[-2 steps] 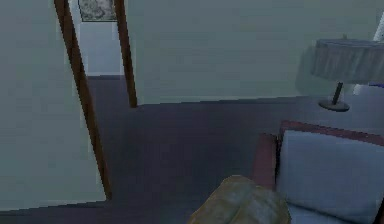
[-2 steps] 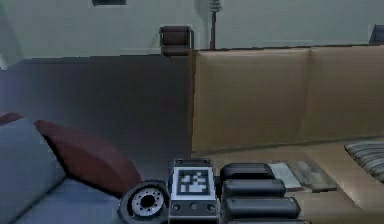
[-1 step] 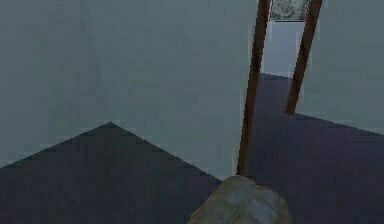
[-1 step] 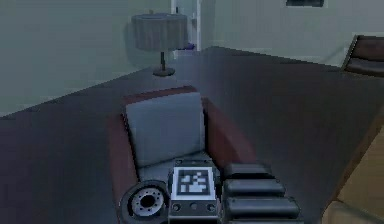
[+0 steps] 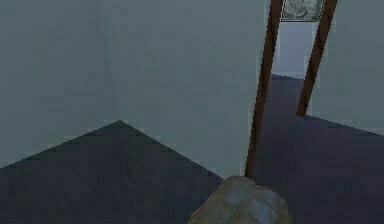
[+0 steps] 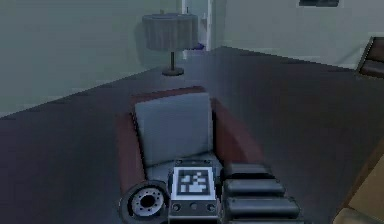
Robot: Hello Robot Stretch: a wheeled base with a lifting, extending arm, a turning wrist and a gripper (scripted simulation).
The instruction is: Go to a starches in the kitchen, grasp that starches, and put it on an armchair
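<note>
Tool (image 6: 147, 204), far end indistinct against red armchair (image 6: 176, 122); grip state and load unclear.

Dark ribbed arm (image 6: 255, 195), black-marked white square (image 6: 193, 182)

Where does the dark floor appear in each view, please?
Forward view: floor across the bottom, below the pale wall and beyond the doorway.
Arm side view: floor all around the armchair, out to the lamp.
Shared landmark: the pale wall bordering it, possibly the same one.
</note>
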